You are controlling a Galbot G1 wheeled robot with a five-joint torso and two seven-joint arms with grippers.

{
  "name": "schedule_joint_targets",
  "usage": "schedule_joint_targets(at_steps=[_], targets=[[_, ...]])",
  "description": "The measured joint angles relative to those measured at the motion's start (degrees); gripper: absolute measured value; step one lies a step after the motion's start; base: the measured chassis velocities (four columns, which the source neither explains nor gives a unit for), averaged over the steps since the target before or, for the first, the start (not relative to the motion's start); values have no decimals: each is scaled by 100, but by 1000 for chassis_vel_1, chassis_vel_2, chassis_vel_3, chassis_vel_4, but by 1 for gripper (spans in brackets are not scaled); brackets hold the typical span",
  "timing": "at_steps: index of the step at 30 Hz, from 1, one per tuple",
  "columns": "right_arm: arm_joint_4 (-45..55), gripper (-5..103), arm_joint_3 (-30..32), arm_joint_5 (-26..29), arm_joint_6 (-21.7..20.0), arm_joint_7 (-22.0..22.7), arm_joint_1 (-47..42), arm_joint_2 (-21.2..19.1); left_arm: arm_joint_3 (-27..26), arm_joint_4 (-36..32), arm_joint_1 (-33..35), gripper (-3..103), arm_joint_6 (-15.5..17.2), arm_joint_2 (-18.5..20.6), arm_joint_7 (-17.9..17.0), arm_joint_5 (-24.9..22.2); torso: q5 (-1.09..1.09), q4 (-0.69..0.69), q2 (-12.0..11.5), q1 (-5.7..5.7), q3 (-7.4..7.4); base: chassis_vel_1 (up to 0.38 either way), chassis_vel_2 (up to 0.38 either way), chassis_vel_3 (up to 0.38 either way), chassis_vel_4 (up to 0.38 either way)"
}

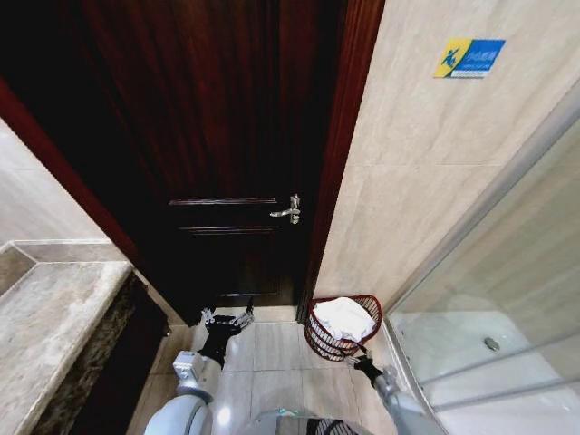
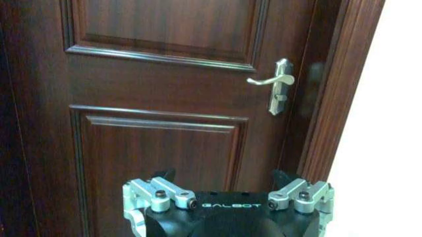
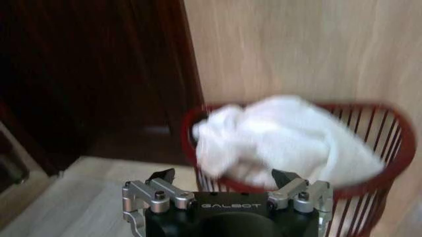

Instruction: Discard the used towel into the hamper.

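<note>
Lying bunched in the hamper (image 1: 319, 343), the white towel (image 1: 343, 316) is seen on the floor by the tiled wall. Right gripper (image 3: 224, 178) is held just beside the rim, jaws spread, empty. Left gripper (image 2: 224, 177) is parked facing the door (image 2: 165, 98), jaws wide, empty.

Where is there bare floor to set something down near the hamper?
Bare tile lies between the left tool and the hamper, in front of the door. The marble counter is bare too. It is crowded at the hamper: towel heaped inside, right tool at its rim.
</note>
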Motion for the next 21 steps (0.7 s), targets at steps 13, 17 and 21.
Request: schedule_joint_targets(at_steps=[13,17,21], targets=[[3260,100,347,262,-164,1542,-1677,-78,0,0,0,99,0,2,0,0,-2,0,0,0,0,0,0,0,0],[4643,100,777,420,-418,2153,-2410,-85,0,0,0,99,0,1,0,0,-2,0,0,0,1,0,0,0,0],[5649,100,1178,581,-481,2567,-2991,-71,-1,0,0,99,0,1,0,0,-1,0,0,0,1,0,0,0,0]])
